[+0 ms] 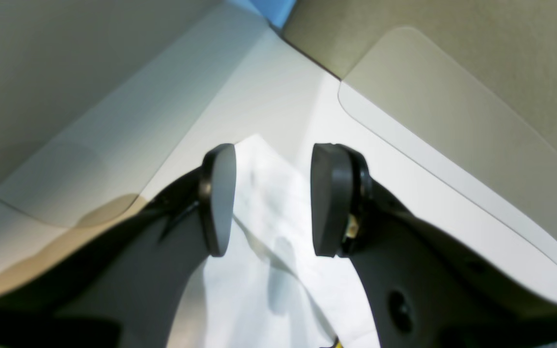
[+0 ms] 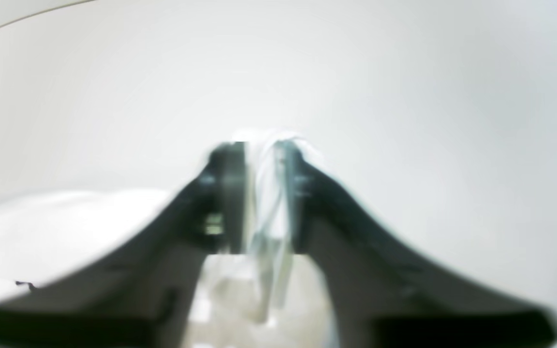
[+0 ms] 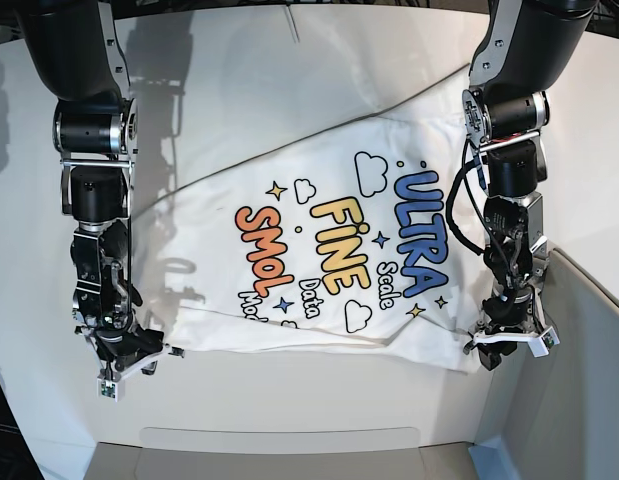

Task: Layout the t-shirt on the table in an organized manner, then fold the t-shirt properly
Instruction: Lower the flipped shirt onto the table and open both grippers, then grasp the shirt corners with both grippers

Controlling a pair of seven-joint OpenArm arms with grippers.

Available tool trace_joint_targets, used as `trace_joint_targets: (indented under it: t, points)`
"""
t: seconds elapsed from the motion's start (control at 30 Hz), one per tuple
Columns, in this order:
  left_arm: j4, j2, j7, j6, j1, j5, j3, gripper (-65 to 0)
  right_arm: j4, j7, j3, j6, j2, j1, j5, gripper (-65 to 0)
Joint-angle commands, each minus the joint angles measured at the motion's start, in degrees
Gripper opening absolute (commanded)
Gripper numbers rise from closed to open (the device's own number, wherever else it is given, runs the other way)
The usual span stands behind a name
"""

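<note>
The white t-shirt (image 3: 329, 250) lies spread on the white table (image 3: 239, 90), print side up, with coloured lettering, clouds and stars. My left gripper (image 3: 509, 345) is at the shirt's near corner on the base view's right. In its wrist view the left gripper (image 1: 273, 198) stands open, and the shirt's corner (image 1: 269, 241) lies loose between the fingers. My right gripper (image 3: 124, 362) is at the opposite near corner. Its wrist view is blurred: the right gripper (image 2: 264, 193) has its jaws a little apart, with folds of shirt cloth (image 2: 268, 164) in the gap.
A grey panel (image 3: 279, 445) runs along the table's near edge and another grey panel (image 3: 589, 380) rises beside the left gripper. In the left wrist view, grey walls (image 1: 476, 72) close in around the table corner (image 1: 283, 96).
</note>
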Motion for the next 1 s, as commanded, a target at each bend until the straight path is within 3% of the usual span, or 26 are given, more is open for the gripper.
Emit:
trace_joint_targets:
  t: [0.0, 0.07, 0.13, 0.3, 0.5, 0.57, 0.67, 0.8, 0.97]
  points:
    - [1.01, -0.37, -1.31, -0.67, -1.89, -0.23, 0.15, -38.3, 1.36, 1.88, 0.24, 0.18, 0.35, 2.30, -0.04, -39.2]
    - [1.45, -0.37, -1.31, -0.67, -0.57, -0.23, 0.15, -38.3, 1.54, 1.88, 0.24, 0.26, 0.35, 2.03, 0.22, -30.0]
    - [4.44, -0.37, -1.31, -0.67, 0.22, -0.23, 0.15, -38.3, 1.63, 1.97, 0.24, 0.26, 0.35, 1.16, 0.22, -25.2]
    - [17.45, -0.64, -1.57, -0.67, 6.64, -0.14, 0.15, -38.3, 2.77, 5.92, 0.24, 0.26, 0.35, -1.13, 0.31, -24.7]
    - [32.14, -0.90, -1.22, -0.67, 15.78, 0.04, -0.03, -38.3, 19.38, 9.53, -0.02, 0.53, 0.18, -11.06, 0.31, -24.7]
    - [35.04, -0.90, -1.22, -0.67, 18.60, 0.04, -0.12, -38.3, 23.43, 9.26, -0.02, 2.81, -0.09, -13.97, 0.31, -24.7]
    - [37.85, -0.90, -1.22, -0.49, 22.55, 0.04, -0.21, -38.3, 27.21, 3.46, -0.02, 5.10, -0.18, -17.04, 0.31, -24.7]
    - [40.14, -2.13, -1.22, -0.49, 26.16, 0.13, -0.21, -38.3, 30.99, -6.38, 0.16, 5.19, -0.18, -20.73, 0.31, -24.7]
    - [40.22, -2.31, -1.22, -0.49, 28.88, 0.13, -0.21, -38.3, 35.91, -7.53, 0.24, 5.19, -0.18, -28.29, 0.40, -24.7]
